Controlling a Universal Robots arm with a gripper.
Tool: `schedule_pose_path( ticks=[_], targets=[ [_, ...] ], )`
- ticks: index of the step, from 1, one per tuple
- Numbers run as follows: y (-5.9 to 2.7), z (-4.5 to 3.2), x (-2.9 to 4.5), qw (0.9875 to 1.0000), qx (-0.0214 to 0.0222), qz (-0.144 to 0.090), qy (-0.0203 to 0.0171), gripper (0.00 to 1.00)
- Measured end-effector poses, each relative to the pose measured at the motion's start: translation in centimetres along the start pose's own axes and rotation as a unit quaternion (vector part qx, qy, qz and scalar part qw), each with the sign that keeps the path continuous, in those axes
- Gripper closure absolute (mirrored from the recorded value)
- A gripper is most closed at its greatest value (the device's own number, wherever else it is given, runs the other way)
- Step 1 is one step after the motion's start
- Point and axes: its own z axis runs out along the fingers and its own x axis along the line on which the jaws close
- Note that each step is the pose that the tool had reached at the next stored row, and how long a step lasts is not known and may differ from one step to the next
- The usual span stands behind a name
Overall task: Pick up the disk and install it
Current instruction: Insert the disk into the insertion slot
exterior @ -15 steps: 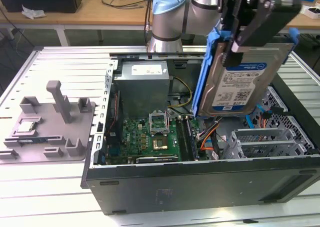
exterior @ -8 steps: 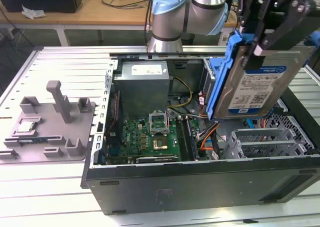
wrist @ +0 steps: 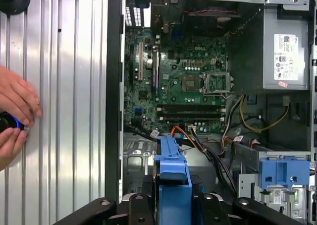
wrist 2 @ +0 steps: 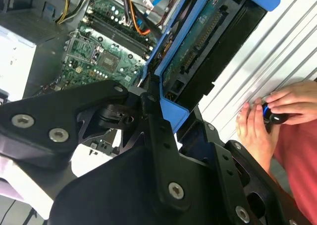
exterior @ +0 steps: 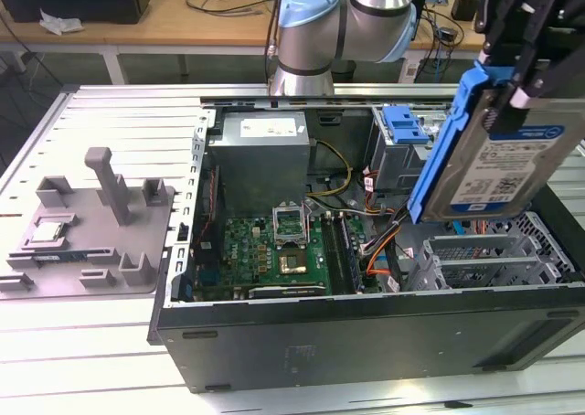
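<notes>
Our gripper (exterior: 514, 95) pinches the disk (exterior: 512, 159) between its black fingers in the exterior view, gripping it at the upper end of its blue carrier frame. We see the disk tilted up on edge, its white-and-blue label showing, hanging clear over the open computer case (exterior: 366, 328) toward the exterior view's right. Beyond it in the case stands the blue latch (exterior: 405, 124) on its grey cage. The motherboard (exterior: 274, 246) lies near the middle of the case, with the power supply (exterior: 260, 150) behind it. A grey fixture tray (exterior: 91, 228) sits on the table at the exterior view's left, right beside the case.

In the second wrist view we look along the gripper (wrist 2: 173, 111), its fingers pressed onto either side of the blue frame. The disk (wrist 2: 203, 41) shows its underside with the green circuit board. The motherboard (wrist 2: 99, 56) lies beyond it, and a person's hands (wrist 2: 262, 118) hold a small black object on the ribbed table.

In the first wrist view the gripper (wrist: 173, 207) holds the disk (wrist: 173, 178) edge-on above the open case, with the motherboard (wrist: 183, 81), power supply (wrist: 287, 51) and blue latch (wrist: 282, 173) below. A person's hand (wrist: 15, 106) rests on the table beside the case.
</notes>
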Motion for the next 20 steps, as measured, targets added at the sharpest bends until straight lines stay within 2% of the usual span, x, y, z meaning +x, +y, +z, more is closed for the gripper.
schedule_pose_path(
  ticks=[9, 13, 16, 18, 20],
  targets=[
    [-2.91, -0.04, 1.0, 1.0, 0.0, 0.0, 0.0, 0.63],
    [-3.0, -0.05, 1.03, 1.0, 0.0, 0.0, 0.0, 0.63],
    [-3.01, 0.11, 0.98, 1.0, 0.0041, 0.005, -0.0001, 0.63],
    [-3.01, 0.25, 0.92, 0.9998, 0.0071, 0.018, -0.0002, 0.63],
    [-3.01, 0.26, 0.9, 0.9997, 0.0073, 0.023, -0.0003, 0.63]
  ],
)
